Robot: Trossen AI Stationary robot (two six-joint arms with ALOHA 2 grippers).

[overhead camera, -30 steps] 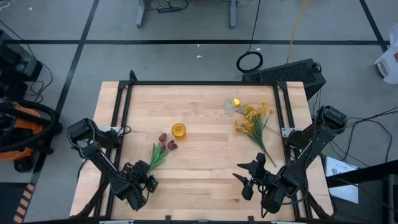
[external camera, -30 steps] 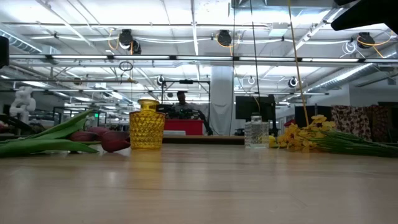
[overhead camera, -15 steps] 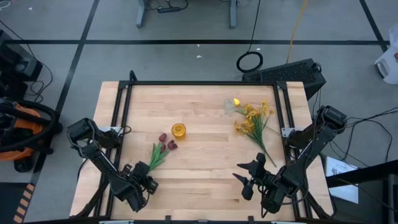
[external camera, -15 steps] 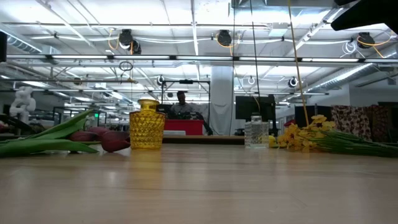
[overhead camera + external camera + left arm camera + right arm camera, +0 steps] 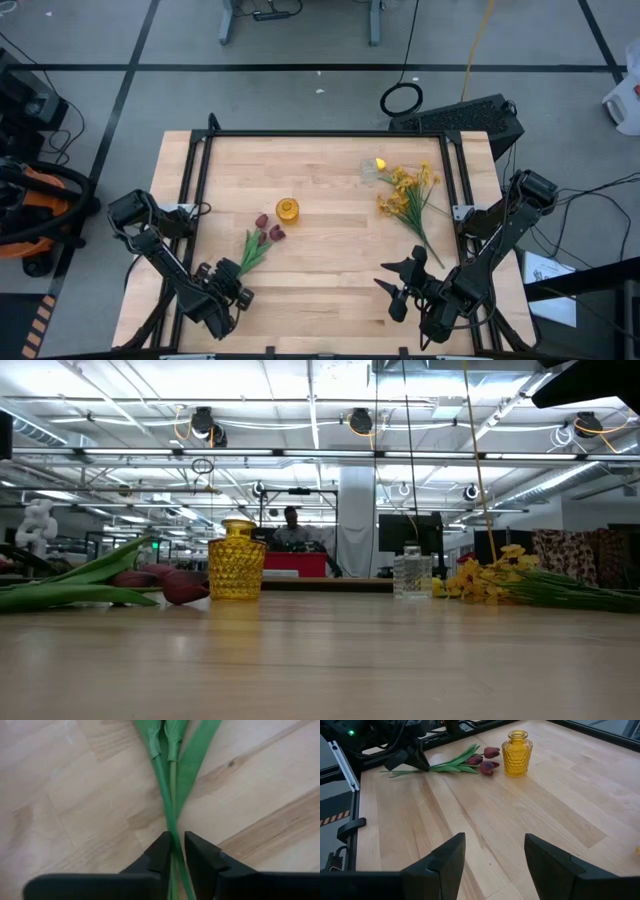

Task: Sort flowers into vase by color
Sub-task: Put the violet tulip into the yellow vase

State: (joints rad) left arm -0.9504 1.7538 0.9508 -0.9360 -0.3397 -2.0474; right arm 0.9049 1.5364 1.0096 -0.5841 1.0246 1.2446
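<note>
Three dark red tulips with green stems; one yellow tulip; one bunch of small yellow blossom sprays, individual sprays too tangled to count; one amber glass vase; one clear glass vase; two robot arms

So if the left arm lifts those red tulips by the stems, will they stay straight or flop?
The red tulips look light, with thin stems, so they probably lift easily. The left gripper has its fingers around the stems partway up, so the heads may droop. Several stems cross there; one could slip out.
</note>
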